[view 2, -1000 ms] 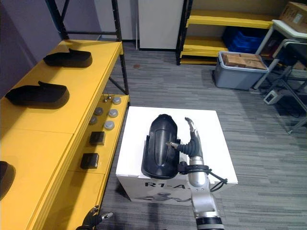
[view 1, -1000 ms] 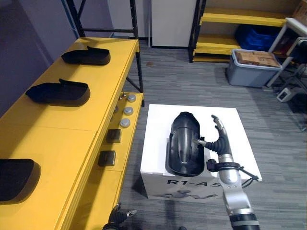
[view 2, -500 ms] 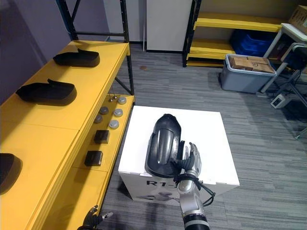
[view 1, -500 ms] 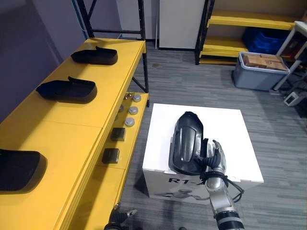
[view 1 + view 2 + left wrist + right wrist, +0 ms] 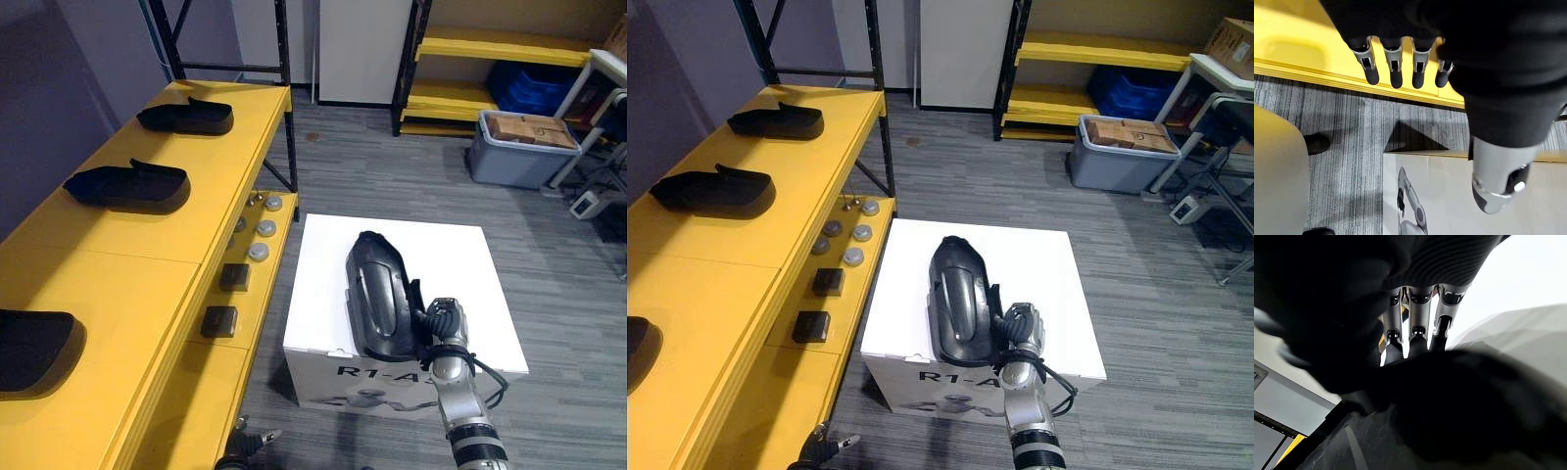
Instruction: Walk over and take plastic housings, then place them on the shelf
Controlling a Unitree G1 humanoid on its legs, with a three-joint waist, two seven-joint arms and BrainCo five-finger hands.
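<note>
Moved: right hand [image 5: 443,328] has closed in from just beside the housing [image 5: 377,304] and now presses on its near right edge.
Housing: lies flat along the white box [image 5: 323,284], well apart from the shelf [image 5: 147,245], where three other housings [image 5: 127,186] rest.
Why: hand sits low at the rim, probably seeking a hold for lifting.
Right hand: touching the housing; whether it is clamped cannot be told.
Left hand [image 5: 1397,73]: hangs low, fingers relaxed, empty.
</note>
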